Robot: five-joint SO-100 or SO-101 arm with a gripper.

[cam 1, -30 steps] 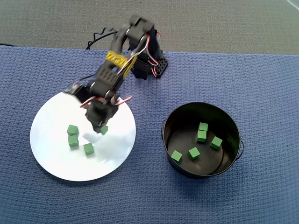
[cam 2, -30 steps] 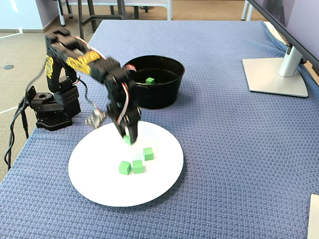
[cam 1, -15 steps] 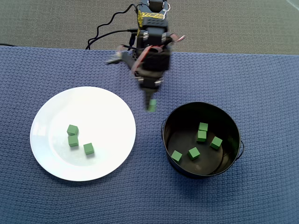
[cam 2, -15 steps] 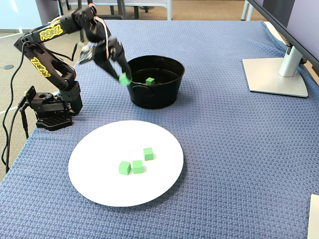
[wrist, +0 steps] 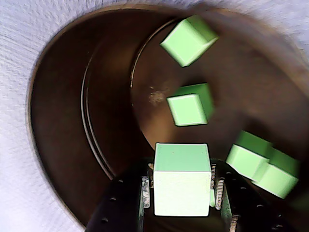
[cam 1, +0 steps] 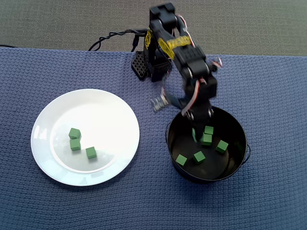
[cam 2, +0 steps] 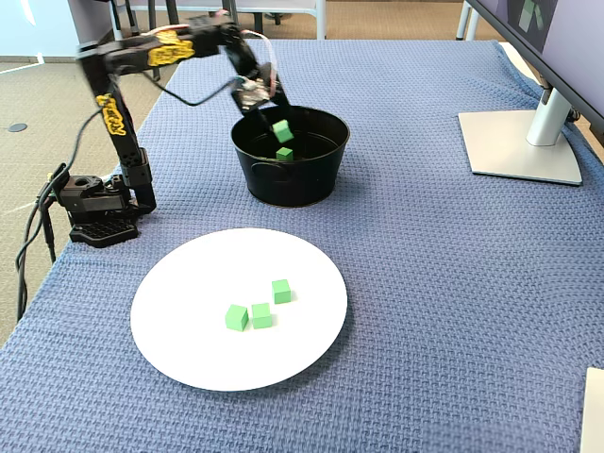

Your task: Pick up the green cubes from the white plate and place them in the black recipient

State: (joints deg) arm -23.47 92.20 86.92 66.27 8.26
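Gripper (wrist: 182, 193) is clamped on one green cube (wrist: 181, 180), jaws closed flat against its two sides in the wrist view, hanging above the open mouth of the black recipient (cam 1: 238, 165). In the fixed view the held cube (cam 2: 282, 130) sits over the pot (cam 2: 288, 179), about level with its rim.

Risks, as judgement: release looks safe since the cube is well inside the rim, but the gripper is near the pot's arm-side wall in the overhead view, so dropping lower or swinging out sideways could clip the rim and shove or tip the pot. A drop onto the cubes already inside could make it bounce, though the tall walls should contain it. The cube could also stick to one jaw if the opening is small.

Cubes: small, matte bright green, sharp-edged, identical. Five loose ones on the pot floor (cam 1: 199, 156), two of them touching. Three left on the white plate (cam 1: 117, 103), clustered left of center (cam 1: 75, 144), two touching, the third just beside. The plate is glossy, well apart from the pot, on blue woven cloth (cam 1: 268, 96).
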